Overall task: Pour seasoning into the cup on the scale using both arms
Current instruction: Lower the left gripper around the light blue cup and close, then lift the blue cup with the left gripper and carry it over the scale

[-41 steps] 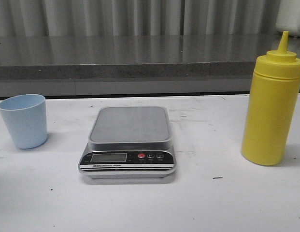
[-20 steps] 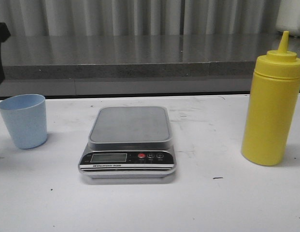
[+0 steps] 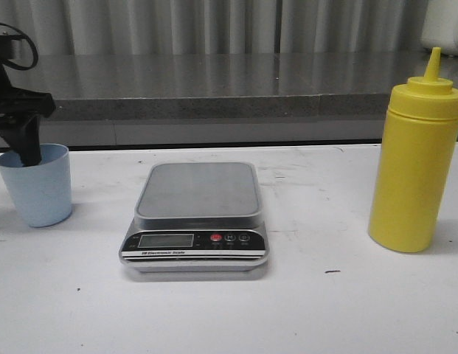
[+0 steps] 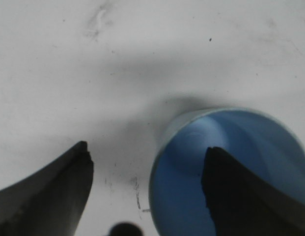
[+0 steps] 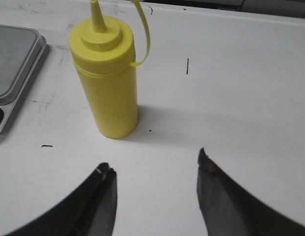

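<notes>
Cup: the small pale blue matte plastic tumbler stands upright near the left edge of the white tabletop, well apart from the scale.
Left claw: the black left gripper is spread wide over the cup's rim, one finger inside the cup's mouth, the other outside above bare table; whether it touches the wall I cannot tell.
Scale: the flat silver digital kitchen scale with a black front panel sits mid-table, its steel platform bare, with open table on both sides.
Seasoning: the tall yellow plastic squeeze bottle with a conical nozzle stands upright near the right edge.
Right claw: the black right gripper hangs open above bare table, just short of the bottle, not touching it.
</notes>
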Available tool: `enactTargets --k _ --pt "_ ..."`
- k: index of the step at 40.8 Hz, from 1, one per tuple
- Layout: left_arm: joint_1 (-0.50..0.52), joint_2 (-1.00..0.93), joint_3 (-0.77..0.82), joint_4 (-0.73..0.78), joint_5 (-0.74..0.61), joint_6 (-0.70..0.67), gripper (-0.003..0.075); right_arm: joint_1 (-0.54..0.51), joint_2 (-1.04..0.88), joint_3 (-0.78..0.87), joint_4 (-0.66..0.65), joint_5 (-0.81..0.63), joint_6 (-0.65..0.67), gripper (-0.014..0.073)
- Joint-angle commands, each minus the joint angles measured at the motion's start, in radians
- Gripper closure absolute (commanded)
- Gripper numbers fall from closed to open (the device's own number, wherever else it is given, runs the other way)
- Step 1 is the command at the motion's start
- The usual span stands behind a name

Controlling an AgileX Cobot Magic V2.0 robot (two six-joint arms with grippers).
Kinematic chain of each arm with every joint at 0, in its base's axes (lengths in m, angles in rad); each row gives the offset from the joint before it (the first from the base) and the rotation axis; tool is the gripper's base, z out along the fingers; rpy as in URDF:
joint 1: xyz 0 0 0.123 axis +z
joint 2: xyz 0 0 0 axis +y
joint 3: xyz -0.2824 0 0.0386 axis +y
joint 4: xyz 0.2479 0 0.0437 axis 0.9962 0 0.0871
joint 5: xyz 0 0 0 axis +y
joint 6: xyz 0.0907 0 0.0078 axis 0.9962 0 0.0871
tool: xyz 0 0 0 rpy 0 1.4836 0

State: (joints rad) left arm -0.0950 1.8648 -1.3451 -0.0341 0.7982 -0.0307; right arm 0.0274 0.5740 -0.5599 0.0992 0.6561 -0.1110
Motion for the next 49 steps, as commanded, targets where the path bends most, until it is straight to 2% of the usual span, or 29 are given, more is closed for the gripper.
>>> enactTargets --k 1,14,28,38,49 --pt "-0.007 -0.034 -0.036 -0.01 -0.038 0.001 0.0335 0.0 0.01 -0.027 -0.005 -0.065 -0.009 0.0193" --pt "-0.007 -0.032 -0.036 -0.01 -0.039 0.001 0.0577 0.0 0.01 -0.027 -0.005 -0.065 -0.009 0.0193" --pt "-0.007 -0.041 -0.036 -0.01 -0.032 0.001 0.0734 0.0 0.01 -0.027 -0.005 -0.065 -0.009 0.0193" --pt "-0.03 -0.072 -0.118 -0.01 0.077 0.001 0.074 0.0 0.01 -0.027 -0.005 -0.065 -0.009 0.0193" --pt "-0.169 -0.075 -0.308 -0.01 0.249 0.001 0.074 0.0 0.01 -0.027 -0.005 -0.065 -0.009 0.0193"
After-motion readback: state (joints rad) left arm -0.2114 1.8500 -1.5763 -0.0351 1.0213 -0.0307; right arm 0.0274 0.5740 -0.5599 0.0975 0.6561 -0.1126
